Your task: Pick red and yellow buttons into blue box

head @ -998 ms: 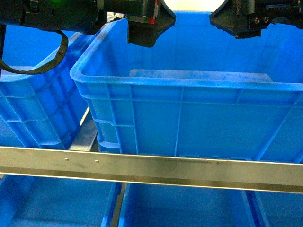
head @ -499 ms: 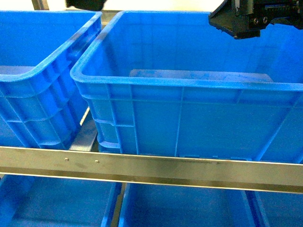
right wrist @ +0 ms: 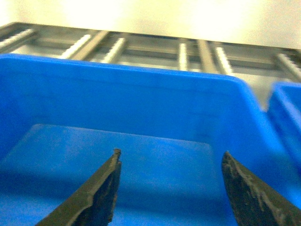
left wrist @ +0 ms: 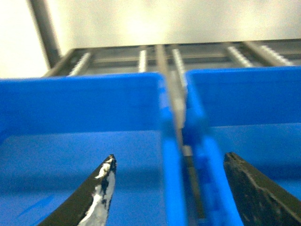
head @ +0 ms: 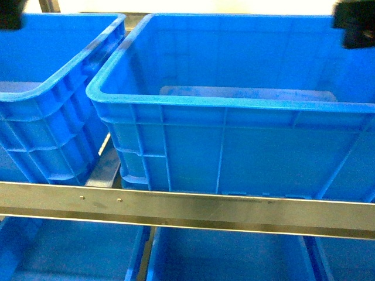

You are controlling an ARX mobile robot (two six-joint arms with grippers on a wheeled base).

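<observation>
Left gripper (left wrist: 169, 162) held high with dark curved jaws spread wide, nothing between, straddling the gap between two crates at lower centre. Right gripper (right wrist: 171, 157) likewise parted and bare, over the blue box (head: 234, 105), centre frame: glossy moulded plastic, thick rolled rim, ribbed straight walls. Buttons nowhere visible. Brushed metal rail (head: 187, 208) across the lower frame. No legible writing.

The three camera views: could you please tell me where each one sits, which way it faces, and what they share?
Head: above the metal rail, looking down at the blue box; dark arm parts at both top corners.
Left wrist: behind the open left gripper, over the gap between two crates.
Right wrist: behind the open right gripper, facing the box's far wall.
Shared: head and right wrist show the same box, no buttons visible.
</observation>
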